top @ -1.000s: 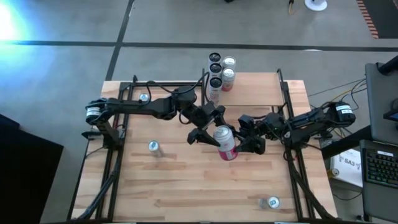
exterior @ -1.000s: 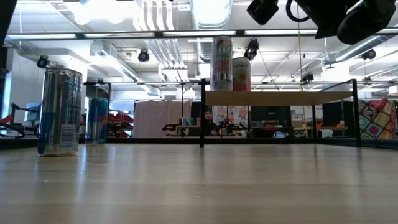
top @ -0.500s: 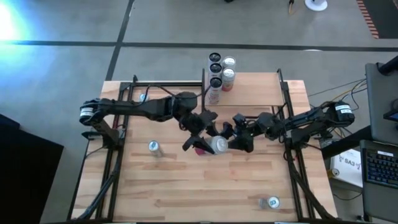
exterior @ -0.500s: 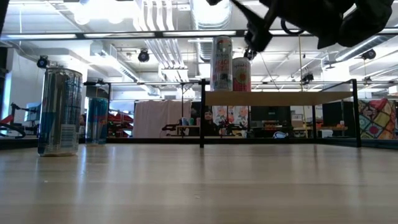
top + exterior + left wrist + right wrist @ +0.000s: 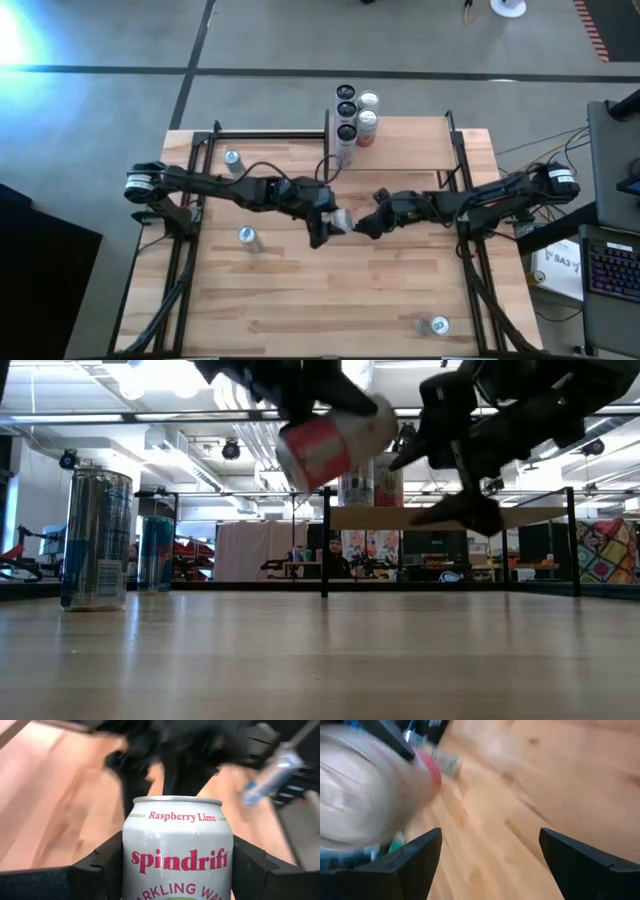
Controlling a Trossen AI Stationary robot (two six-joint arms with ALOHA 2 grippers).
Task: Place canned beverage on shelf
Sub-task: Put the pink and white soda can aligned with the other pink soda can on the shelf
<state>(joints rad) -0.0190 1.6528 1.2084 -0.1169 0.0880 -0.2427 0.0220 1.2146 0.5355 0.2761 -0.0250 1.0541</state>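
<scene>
white-pink can (image 5: 330, 442) tilted, held above tabletop

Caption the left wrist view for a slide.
Left pincer clamps a Spindrift Raspberry Lime can above the wooden tabletop.

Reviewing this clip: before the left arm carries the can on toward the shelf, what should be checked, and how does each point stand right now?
1. Left gripper shut on the Spindrift can: ok, fingers flank both sides in the left wrist view.
2. Right gripper released: ok, its fingers are open with nothing between them, the can lying off to one side.
3. Can upright: not ok, the low view shows it tilted in mid-air.
4. Can lifted off the tabletop: ok.
5. Free room on the shelf: ok, the cans already there crowd its left end.
6. Right arm out of the path to the shelf: cannot tell.
</scene>
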